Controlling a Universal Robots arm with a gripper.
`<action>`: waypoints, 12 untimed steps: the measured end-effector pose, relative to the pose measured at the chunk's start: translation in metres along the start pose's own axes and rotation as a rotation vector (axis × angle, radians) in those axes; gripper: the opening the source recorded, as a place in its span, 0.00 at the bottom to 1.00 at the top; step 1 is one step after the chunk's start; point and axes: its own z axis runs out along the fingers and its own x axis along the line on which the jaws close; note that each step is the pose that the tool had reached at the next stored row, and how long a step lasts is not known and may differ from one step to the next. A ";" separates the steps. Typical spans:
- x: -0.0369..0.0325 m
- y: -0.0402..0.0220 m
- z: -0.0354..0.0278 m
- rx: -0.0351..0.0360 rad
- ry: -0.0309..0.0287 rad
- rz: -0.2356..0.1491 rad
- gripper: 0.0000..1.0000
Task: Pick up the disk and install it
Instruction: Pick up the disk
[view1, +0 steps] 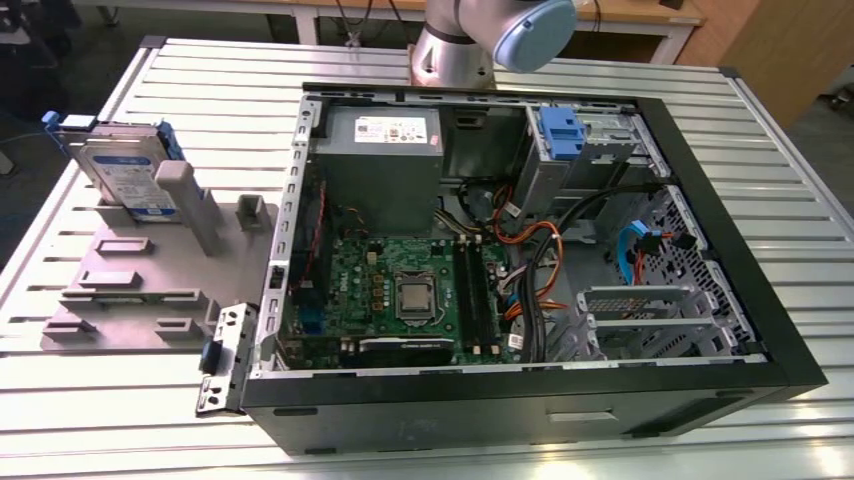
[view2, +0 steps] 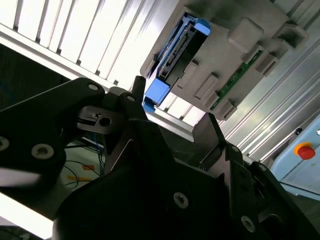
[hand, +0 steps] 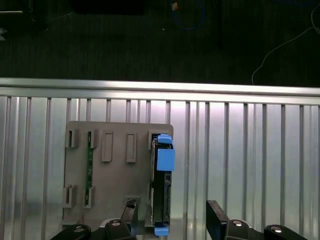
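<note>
Gripper (hand: 171, 207) spread and empty above the holder; disk not yet picked.

Black fingers (hand: 216, 216) stand apart with nothing between them in both wrist views, and the tool hangs well clear above the grey holder (hand: 115, 185) on the slatted table (hand: 250, 150). The disk (hand: 162, 190) stands on edge in the holder's end slot, blue carrier tab uppermost, untouched. An open computer case (view1: 534, 270) lies just beside the holder, on the exterior view's right of it, and has a blue-clipped bay (view1: 567, 135) at the side away from the holder. Judged step: approach for the pick, with installation not begun. A sound grasp calls for the fingers to straddle the disk's thin faces and descend straight over the slot. They should close only once level with the carrier, so the holder's posts are not snagged.
</note>
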 end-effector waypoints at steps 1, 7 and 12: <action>-0.0001 0.0000 -0.0035 0.0000 0.0000 0.000 0.65; -0.0009 0.0005 -0.0248 0.0001 0.0000 0.000 0.65; -0.0016 0.0009 -0.0424 0.0001 -0.0001 0.000 0.65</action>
